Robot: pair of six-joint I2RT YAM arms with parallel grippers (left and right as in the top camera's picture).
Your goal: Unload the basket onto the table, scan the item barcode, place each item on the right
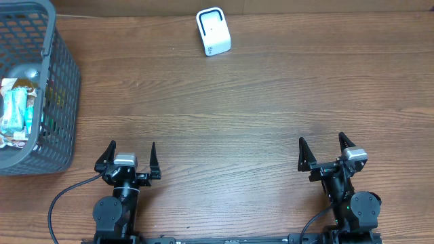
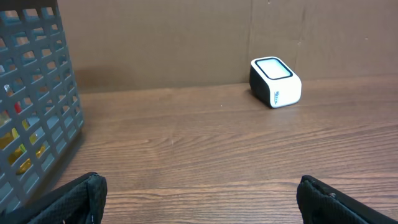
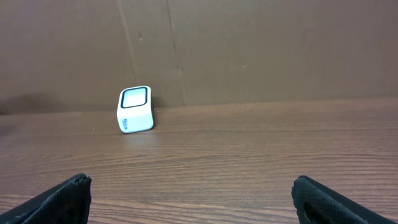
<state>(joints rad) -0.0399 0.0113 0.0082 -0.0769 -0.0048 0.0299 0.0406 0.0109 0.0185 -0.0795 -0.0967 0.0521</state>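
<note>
Left fingers [image 1: 108, 154] and right fingers [image 1: 303, 152] are both spread wide and hold nothing, at the near edge of the counter [image 1: 224, 115]. The packaged items [image 1: 15, 112] are in the grey basket [image 1: 64, 81], ahead and to the left of the left fingers, well apart from the right ones. Left arm should pick, I'd say. The scanner [image 1: 213, 31] stands far centre, between the arms.

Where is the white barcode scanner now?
In the overhead view the scanner stands at the far edge of the table, near the middle, well to the right of the grey basket.
</note>
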